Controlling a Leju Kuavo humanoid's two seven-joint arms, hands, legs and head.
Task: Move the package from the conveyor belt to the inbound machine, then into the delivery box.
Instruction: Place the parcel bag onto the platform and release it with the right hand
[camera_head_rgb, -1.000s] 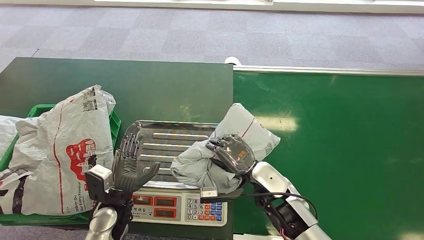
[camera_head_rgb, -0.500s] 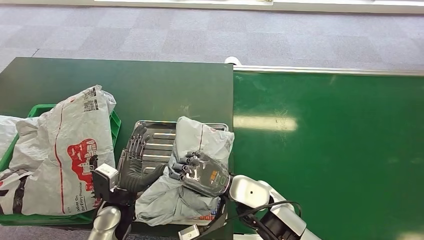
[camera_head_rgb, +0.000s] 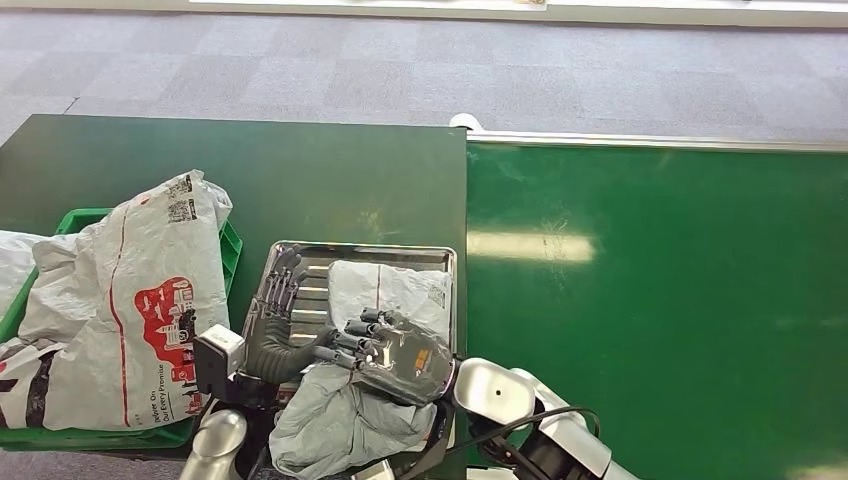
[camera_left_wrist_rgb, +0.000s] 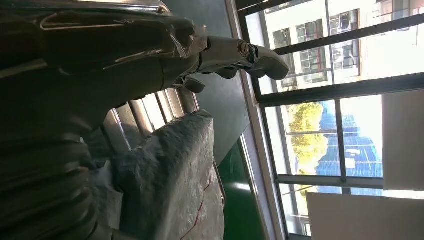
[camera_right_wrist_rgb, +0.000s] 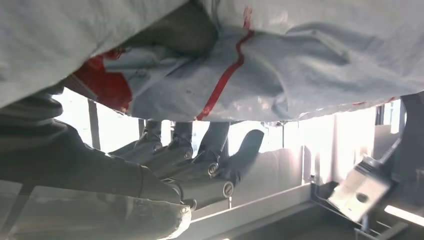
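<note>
A crumpled grey plastic mailer package with a thin red stripe (camera_head_rgb: 375, 330) lies on the ribbed steel tray of the inbound weighing machine (camera_head_rgb: 300, 262), its near end drooping over the tray's front edge; the green conveyor belt (camera_head_rgb: 660, 300) alongside carries nothing. Judged from that, the first leg of the job looks done and the drop into the delivery box remains. The robot's right hand (camera_head_rgb: 395, 348) lies palm down across the package's middle, fingers opened and letting it go, silver forearm angled in from the lower right. The left hand (camera_head_rgb: 275, 325) stands upright just beside the package's left edge, palm toward it, fingers spread and grasping nothing. To the left, the green plastic delivery crate (camera_head_rgb: 232, 255) on the dark green table (camera_head_rgb: 300, 170) already holds a large grey bag printed in red (camera_head_rgb: 130, 300)
</note>
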